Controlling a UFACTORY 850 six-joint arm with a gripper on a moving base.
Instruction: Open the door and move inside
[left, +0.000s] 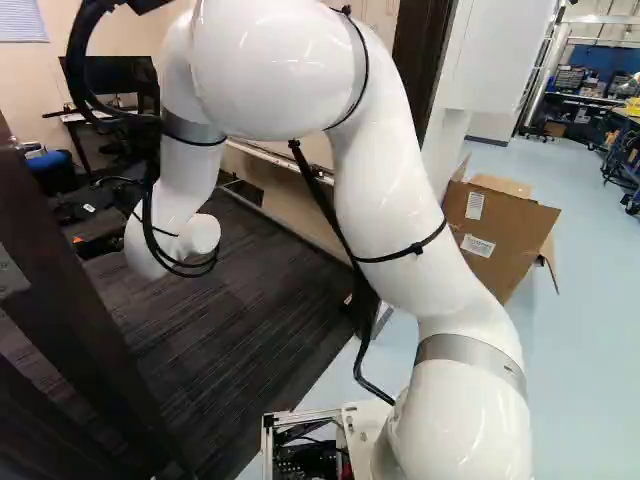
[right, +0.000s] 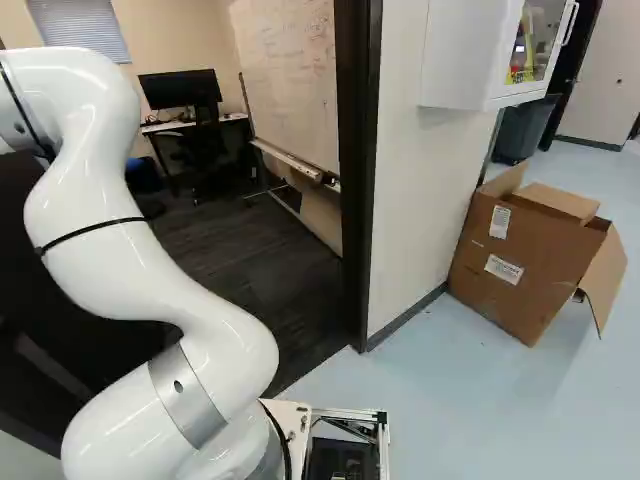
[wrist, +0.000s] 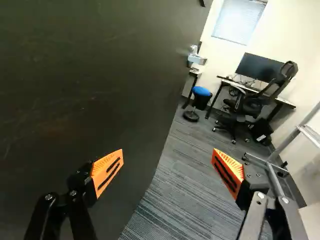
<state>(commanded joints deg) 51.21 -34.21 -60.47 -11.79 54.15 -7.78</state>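
Observation:
The gripper (left: 92, 242) shows partly at the left of the left base view, small and dark with a bit of orange, beyond the arm's white wrist. In the wrist view the gripper (wrist: 167, 162) has its orange-padded fingers wide apart, nothing between them. The dark door (wrist: 85, 75) stands open, its broad face beside and ahead of one finger; whether they touch I cannot tell. A metal lever handle (wrist: 197, 59) shows at its far edge. In the left base view the door (left: 60, 310) is at the left. The arm reaches into the open doorway.
The doorway's dark frame (right: 360, 200) and a white wall (right: 410, 190) stand right of the arm. Beside the wall lies an open cardboard box (right: 520, 260). Inside the room are dark carpet (right: 250, 250), a whiteboard (right: 290, 80), a desk with a monitor (wrist: 257, 67), an office chair (wrist: 250, 105) and a blue-topped stool (wrist: 201, 92).

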